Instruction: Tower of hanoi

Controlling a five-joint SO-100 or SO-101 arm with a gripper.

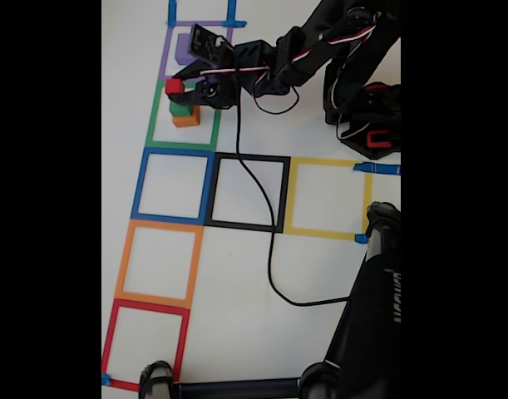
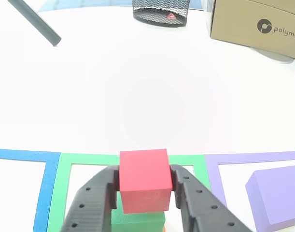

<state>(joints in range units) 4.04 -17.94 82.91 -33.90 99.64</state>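
A small red cube (image 2: pixel 144 180) sits between the two black fingers (image 2: pixel 91 200) of my gripper (image 2: pixel 145 181), which is shut on it. Directly beneath is a green cube (image 2: pixel 137 221); whether the two touch I cannot tell. In the fixed view the gripper (image 1: pixel 177 88) holds the red cube (image 1: pixel 174 85) above the green cube (image 1: pixel 180 107), which is stacked on an orange cube (image 1: pixel 185 120) inside the green tape square (image 1: pixel 154 125). A larger purple block (image 1: pixel 184 51) lies in the neighbouring purple square (image 1: pixel 165 50), seen at the right as the purple block (image 2: pixel 277 195).
Taped squares in blue (image 1: pixel 139 187), black (image 1: pixel 285 195), yellow (image 1: pixel 366 199), orange (image 1: pixel 125 262) and red (image 1: pixel 110 341) cover the white table. A black cable (image 1: pixel 266 241) crosses the black square. A black stand (image 1: pixel 374 307) occupies the lower right. A mesh basket (image 2: pixel 159 13) and cardboard box (image 2: pixel 253 21) stand far off.
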